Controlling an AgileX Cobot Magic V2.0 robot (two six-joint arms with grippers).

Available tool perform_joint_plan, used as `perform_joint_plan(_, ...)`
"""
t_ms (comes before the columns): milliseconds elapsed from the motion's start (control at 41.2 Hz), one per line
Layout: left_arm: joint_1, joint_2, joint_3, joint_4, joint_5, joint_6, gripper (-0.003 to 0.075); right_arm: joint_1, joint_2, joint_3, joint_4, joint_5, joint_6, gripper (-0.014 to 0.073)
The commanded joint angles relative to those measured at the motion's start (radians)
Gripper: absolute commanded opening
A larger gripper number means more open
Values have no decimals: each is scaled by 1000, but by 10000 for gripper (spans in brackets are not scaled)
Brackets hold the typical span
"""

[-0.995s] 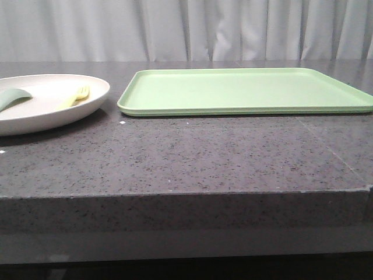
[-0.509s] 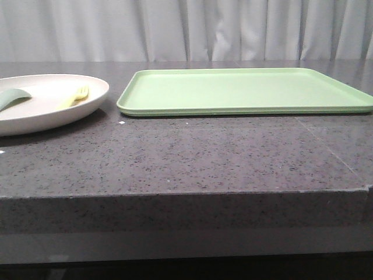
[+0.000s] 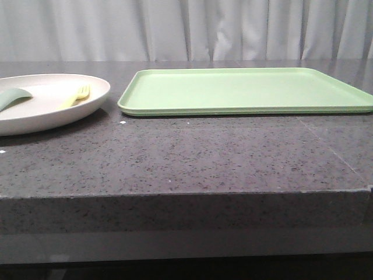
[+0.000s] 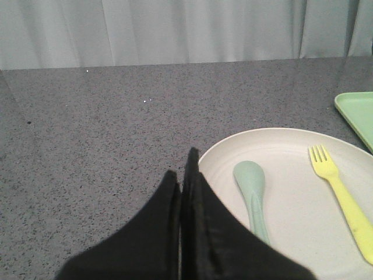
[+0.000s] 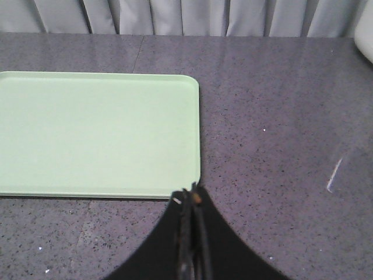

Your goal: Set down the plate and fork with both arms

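At the left edge of the front view, the plate (image 3: 35, 102) sits on the grey surface (image 3: 186, 157) with the fork (image 3: 77, 96) lying in it beside a grey-green spoon (image 3: 13, 97); the green tray (image 3: 245, 90) fills the upper right. The left tool (image 4: 185, 175), tips pressed together and empty, hovers at the plate's rim. The right tool (image 5: 191, 201), likewise pressed together, hangs at the tray's near edge.

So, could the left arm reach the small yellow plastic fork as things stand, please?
Probably yes: the left gripper, shut, hovers at the cream round plate's rim, and the small yellow plastic fork lies uncovered, apart from the grey-green spoon.
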Motion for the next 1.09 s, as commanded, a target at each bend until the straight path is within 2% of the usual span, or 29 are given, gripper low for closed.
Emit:
perform_joint_plan(0, 2, 6, -39, 1, -95, -2, 26, -4, 6, -38, -1, -86, -5, 96)
perform_joint_plan(49, 2, 6, -39, 1, -99, -2, 88, -4, 6, -38, -1, -86, -5, 183)
perform_joint_plan(121, 2, 6, -39, 1, -109, -2, 227, -4, 6, -38, -1, -85, -5, 307)
perform_joint_plan(218, 2, 6, -39, -22, -109, -2, 480, -4, 6, -38, -1, -85, -5, 446)
perform_joint_plan(267, 2, 6, -39, -48, -109, -2, 568, -4, 6, -38, 0, -85, -5, 500)
perform_joint_plan(340, 2, 6, -39, -53, -109, -2, 640, -4, 6, -38, 0, -85, -5, 563)
perform_joint_plan(412, 2, 6, -39, -53, -114, -2, 652, -4, 6, -38, 0, -85, -5, 589)
perform_joint_plan(607, 2, 9, -39, -51, -137, -2, 649, -4, 6, -38, 0, -85, -5, 587)
perform_joint_plan(776, 2, 40, -56, -51, -176, -2, 608, -4, 6, -38, 0, -85, -5, 587)
perform_joint_plan(898, 2, 107, -130, -59, -96, -2, 579, -4, 6, -38, 0, -85, -5, 587)
perform_joint_plan(1068, 2, 263, -281, -59, 61, -2, 578, -4, 6, -38, 0, -85, -5, 587)
